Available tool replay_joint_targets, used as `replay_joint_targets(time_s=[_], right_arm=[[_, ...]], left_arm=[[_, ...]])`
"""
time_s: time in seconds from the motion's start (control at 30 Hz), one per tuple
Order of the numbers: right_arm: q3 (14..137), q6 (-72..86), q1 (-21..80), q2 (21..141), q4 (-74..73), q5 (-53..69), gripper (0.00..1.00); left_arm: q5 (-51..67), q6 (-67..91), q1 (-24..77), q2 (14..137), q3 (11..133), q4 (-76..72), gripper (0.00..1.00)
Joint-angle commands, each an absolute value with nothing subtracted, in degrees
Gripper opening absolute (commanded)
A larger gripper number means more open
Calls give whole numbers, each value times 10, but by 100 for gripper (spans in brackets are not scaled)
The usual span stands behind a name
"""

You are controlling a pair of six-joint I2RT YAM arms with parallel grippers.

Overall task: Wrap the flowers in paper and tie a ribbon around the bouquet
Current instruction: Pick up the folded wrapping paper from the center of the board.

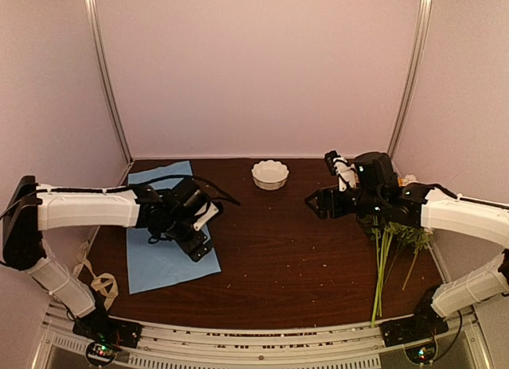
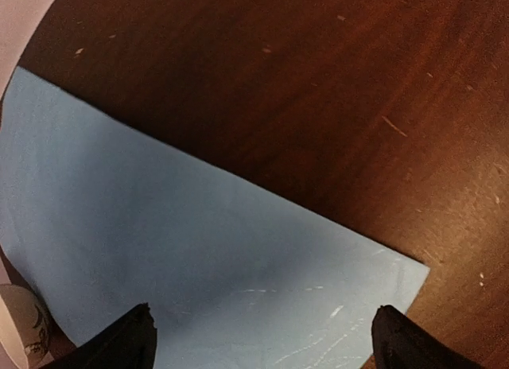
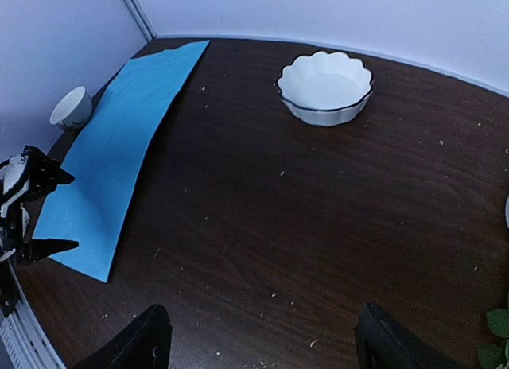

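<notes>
- Closest to me, a flat cream fabric ribbon (image 1: pixel 99 283) lies in loose loops on the table's near left corner, beside the left arm's base.
- Thin, smooth light-blue paper sheet (image 1: pixel 159 262) lies flat on the left of the dark brown wood-grain table (image 1: pixel 278 266). Its straight right edge and one sharp corner border bare wood.
- Left gripper (image 1: pixel 195 226) hangs over that sheet, jaws spread wide, gripping nothing.
- Long green-stemmed artificial flowers (image 1: pixel 383 262) lie at the table's right side, stems toward the near edge, blooms mostly hidden under the right arm.
- Right gripper (image 1: pixel 322 184) points left above bare wood, jaws wide apart and empty.
- White glossy scalloped bowl (image 1: pixel 270 175) sits near the back wall.
- Between paper and flowers runs a broad stretch of crumb-speckled wood.
</notes>
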State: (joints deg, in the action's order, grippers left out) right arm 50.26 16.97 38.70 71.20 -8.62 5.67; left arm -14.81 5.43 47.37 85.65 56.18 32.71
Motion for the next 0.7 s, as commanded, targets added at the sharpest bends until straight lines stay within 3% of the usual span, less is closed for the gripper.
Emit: replay_joint_targets(time_s=[0.0,0.33,0.53,0.67], right_arm=[[502,185,452,717,-148,75,81],[387,209,539,626,-148,41,81],[351,230,539,575,-136,29,81],[354,232,539,574,-145,6,81]], left_arm=[[-165,1,549,930,620,411,98],[-217,-34,607,1002,638,438,97],[-249,-19,608,1044,639,411,86],[-248,-30,608,1042,614,376,85]])
